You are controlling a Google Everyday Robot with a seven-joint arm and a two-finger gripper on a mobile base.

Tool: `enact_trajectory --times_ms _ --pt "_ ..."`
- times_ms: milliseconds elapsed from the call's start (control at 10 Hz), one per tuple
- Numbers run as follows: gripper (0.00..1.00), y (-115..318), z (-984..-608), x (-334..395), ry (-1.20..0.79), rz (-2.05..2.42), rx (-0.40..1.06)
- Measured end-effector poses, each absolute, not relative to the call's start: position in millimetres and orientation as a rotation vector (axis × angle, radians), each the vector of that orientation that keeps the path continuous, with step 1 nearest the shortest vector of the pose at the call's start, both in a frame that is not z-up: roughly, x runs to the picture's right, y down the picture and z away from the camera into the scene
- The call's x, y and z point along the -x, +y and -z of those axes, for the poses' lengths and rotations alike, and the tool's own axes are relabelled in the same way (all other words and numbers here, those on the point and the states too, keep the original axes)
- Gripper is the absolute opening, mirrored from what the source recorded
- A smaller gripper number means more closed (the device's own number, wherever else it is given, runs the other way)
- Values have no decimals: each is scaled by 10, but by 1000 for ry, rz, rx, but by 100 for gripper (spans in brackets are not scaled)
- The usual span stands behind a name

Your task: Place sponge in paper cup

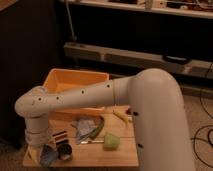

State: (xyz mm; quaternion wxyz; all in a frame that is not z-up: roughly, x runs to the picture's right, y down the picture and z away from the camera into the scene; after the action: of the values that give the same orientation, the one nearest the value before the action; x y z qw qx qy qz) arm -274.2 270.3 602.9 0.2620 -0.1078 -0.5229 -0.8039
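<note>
Camera view showed the hand [44,150] at about 8 o'clock, hanging under the white arm's [100,95] thick wrist at the near left corner of the wooden table [100,155]. Whether it was clenched or released I could not tell; a blue-grey shape, apparently the sponge [48,157], sat right at its tip, and a hold on it could not be confirmed. Just beside that, toward 3 o'clock, stood a small dark round cup [64,151], though well below the hand. The paper cup could not be made out; the hand and wrist covered that corner. Farther out lay a striped packet [60,135], then a crumpled bluish wrapper [85,127] with a dark green curved thing [98,131] against it. A light green soft lump [111,141] rested near the table's middle, a pale yellowish piece [120,115] sat beyond it, and an orange bin [75,82] stood at the back, toward 12 o'clock.
</note>
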Motion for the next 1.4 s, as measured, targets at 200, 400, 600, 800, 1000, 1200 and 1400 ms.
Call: enact_trajectory --times_ms 200,400,600,800,1000,1200,1400 --pt "52 2698 -6049 2788 -1410 2182 291" --pt "72 2696 -6065 2850 -1407 2193 293" --pt "80 2679 -6084 2870 -1396 2197 300" --pt "80 2656 -6083 2879 -1383 2210 312" --pt "80 2630 -6073 2852 -1361 2224 335" --pt "80 2596 -6051 2802 -1337 2232 354" --pt "80 2541 -6009 2720 -1322 2225 352"
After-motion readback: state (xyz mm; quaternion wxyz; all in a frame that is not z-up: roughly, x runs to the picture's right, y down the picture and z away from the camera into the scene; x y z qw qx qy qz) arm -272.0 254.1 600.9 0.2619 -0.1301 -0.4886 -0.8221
